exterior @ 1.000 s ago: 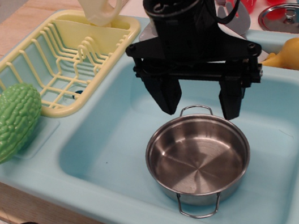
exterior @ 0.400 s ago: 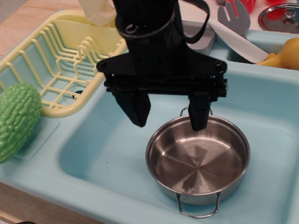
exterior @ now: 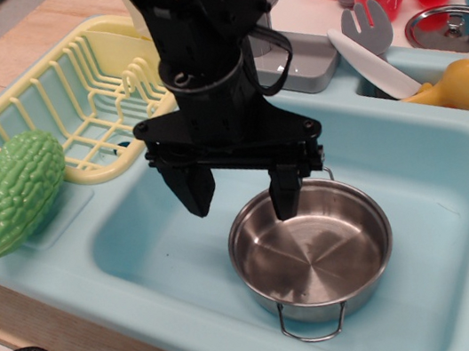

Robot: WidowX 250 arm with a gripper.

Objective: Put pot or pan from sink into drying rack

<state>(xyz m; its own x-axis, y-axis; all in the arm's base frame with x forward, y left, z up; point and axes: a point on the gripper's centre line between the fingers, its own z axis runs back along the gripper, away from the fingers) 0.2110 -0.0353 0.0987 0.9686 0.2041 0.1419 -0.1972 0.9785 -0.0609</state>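
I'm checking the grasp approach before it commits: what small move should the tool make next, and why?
Probably lower straight down. The open tool straddles the pot rim's left edge, one finger over the bowl, one outside, still above the rim in the sink.

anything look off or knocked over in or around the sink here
Nothing stands out. The pot sits upright and empty in the sink, the drying rack lies flat beside it, and the open claw hangs over the pot's left rim. The bitter gourd rests on the sink's ledge.
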